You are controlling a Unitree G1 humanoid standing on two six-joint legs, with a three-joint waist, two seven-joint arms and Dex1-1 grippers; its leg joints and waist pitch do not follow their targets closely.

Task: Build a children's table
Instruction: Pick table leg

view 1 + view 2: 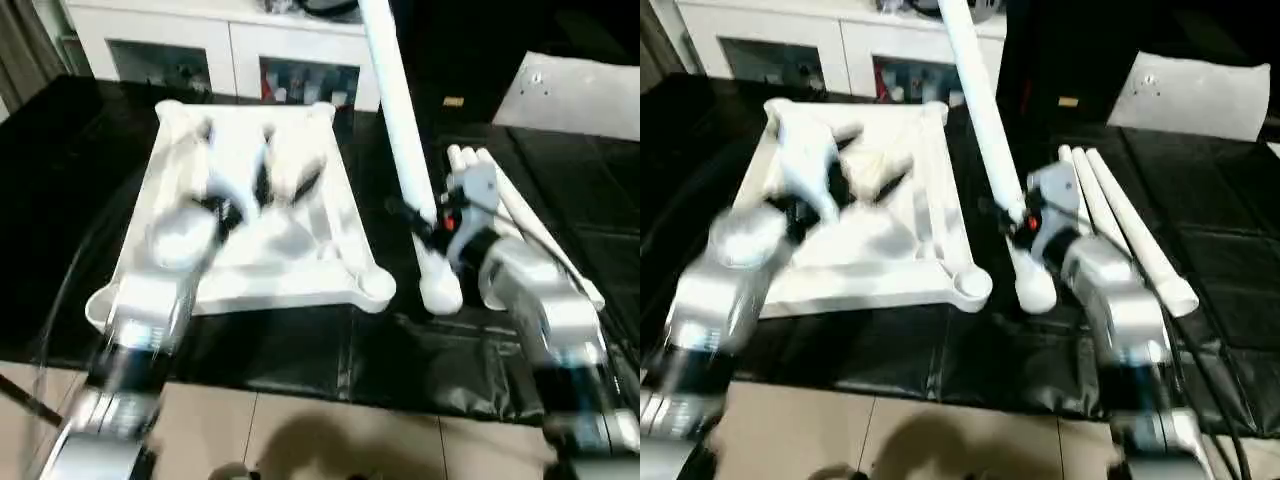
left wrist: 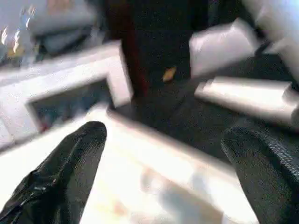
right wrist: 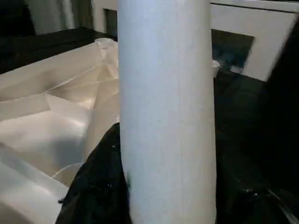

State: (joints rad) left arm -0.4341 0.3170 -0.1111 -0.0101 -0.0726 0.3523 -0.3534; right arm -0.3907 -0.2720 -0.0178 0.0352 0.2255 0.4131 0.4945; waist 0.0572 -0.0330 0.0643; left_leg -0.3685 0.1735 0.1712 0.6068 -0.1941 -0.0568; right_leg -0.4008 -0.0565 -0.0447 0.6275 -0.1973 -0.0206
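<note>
Beside the ribbed, rimmed white tabletop (image 1: pixel 300 250), the right end effector (image 1: pixel 432 225) clamps a smooth tapered leg (image 1: pixel 400 130) — left end effector (image 2: pixel 163 154) spread apart.

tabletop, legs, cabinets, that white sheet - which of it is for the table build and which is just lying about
For the build:
- tabletop, underside up
- leg held in the right gripper
- spare legs on the dark mat

Lying about:
- white cabinets
- flat white sheet
</note>
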